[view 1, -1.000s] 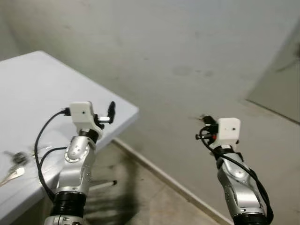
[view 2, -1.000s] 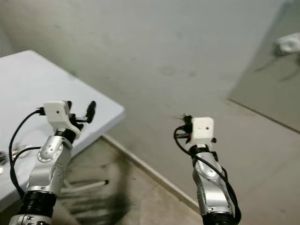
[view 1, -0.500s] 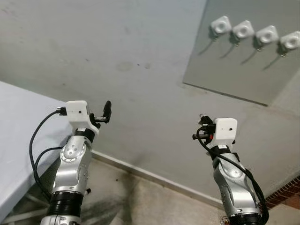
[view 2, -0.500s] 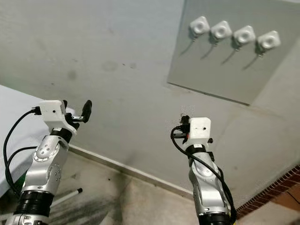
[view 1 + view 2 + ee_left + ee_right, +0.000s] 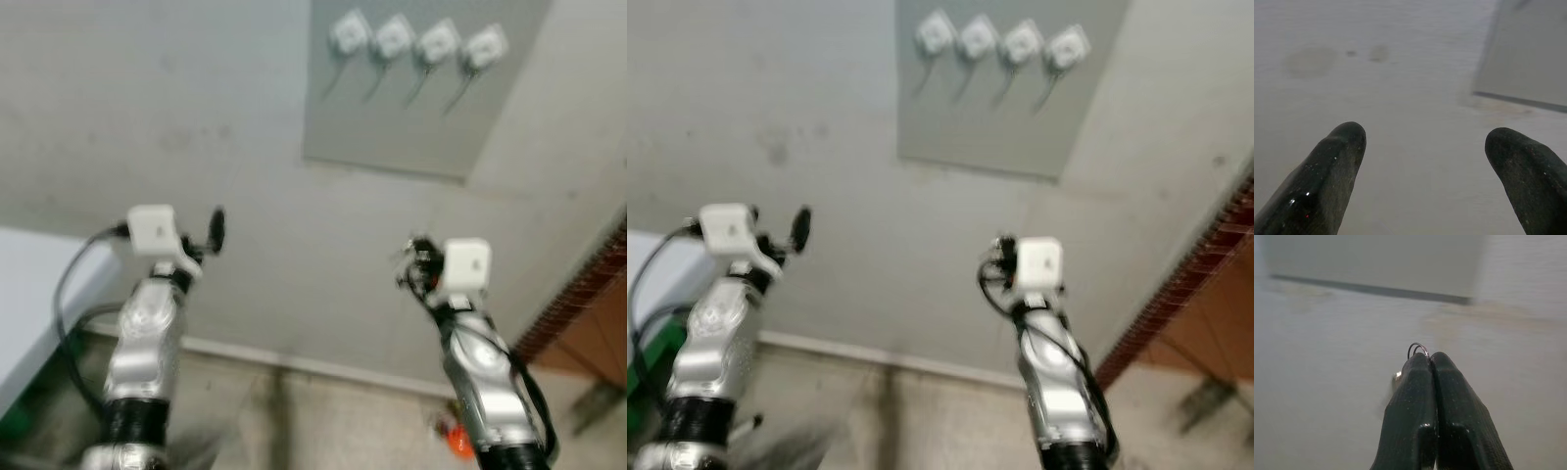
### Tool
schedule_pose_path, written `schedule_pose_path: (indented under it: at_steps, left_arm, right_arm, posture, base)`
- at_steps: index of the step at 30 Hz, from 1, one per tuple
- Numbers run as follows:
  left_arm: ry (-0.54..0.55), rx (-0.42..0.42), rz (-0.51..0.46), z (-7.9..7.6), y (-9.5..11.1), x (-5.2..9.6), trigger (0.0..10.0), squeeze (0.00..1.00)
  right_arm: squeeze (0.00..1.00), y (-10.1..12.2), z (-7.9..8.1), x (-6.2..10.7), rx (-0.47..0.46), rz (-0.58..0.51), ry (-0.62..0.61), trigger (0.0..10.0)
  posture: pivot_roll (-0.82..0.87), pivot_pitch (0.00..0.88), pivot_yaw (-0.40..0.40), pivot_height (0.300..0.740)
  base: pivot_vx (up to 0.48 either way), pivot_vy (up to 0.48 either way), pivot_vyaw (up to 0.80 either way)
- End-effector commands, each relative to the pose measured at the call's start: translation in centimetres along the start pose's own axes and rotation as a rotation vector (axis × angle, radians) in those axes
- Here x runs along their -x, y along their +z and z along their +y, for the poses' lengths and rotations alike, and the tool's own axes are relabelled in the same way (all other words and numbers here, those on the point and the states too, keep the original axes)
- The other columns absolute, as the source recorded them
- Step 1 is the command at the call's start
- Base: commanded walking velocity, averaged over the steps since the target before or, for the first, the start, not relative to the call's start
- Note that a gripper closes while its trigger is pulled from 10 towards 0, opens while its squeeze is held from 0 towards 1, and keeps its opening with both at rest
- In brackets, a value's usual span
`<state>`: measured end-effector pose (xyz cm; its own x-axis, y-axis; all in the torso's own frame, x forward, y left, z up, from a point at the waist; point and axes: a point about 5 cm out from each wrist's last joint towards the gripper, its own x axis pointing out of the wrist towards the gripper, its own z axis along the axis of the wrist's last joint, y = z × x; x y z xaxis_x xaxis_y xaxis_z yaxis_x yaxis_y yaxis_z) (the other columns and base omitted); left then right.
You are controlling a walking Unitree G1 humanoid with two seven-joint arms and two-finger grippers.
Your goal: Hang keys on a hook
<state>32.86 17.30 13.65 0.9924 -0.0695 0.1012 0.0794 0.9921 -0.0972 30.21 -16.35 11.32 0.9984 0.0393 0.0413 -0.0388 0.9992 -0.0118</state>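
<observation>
Nearest the camera, both silver arms are raised toward the wall. The right gripper (image 5: pixel 1430 357) is clenched, its two black fingers pressed together on a thin metal key ring (image 5: pixel 1419 348) whose loop pokes out just past the tips; something small and pale, probably part of the keys, shows beside the fingers, though blur makes that hard to confirm. The left gripper (image 5: pixel 1422 142) is released, its fingers (image 5: pixel 1334 161) spread wide apart with nothing between them. A corner of the white table (image 5: pixel 29 284) lies at the robot's left, beside the left arm. Beyond the arms stands the grey wall (image 5: pixel 176 117), carrying a darker grey panel (image 5: pixel 411 117). Along the panel's top edge sit four white hooks (image 5: pixel 418 39) in a row, well above both grippers.
</observation>
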Motion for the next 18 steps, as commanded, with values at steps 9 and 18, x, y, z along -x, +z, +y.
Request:
schedule_pose_path:
  at_steps: [9, 18]
  left_arm:
    - [-0.041, -0.024, 0.017, -0.7, -0.1, 0.1, 10.0, 0.00]
    - [-0.085, -0.035, 0.045, -1.5, -0.5, 0.3, 10.0, 0.00]
  right_arm:
    - [0.00, 0.2, 0.5, 0.2, -0.048, -0.015, -0.006, 10.0]
    - [0.00, -0.3, 0.3, 1.1, -0.070, -0.002, -0.061, 10.0]
  posture:
    - [-0.05, 0.000, -0.012, 0.740]
    - [-0.09, 0.000, 0.026, 0.740]
  base:
    - [0.000, 0.000, -0.44]
    - [0.000, 0.000, 0.00]
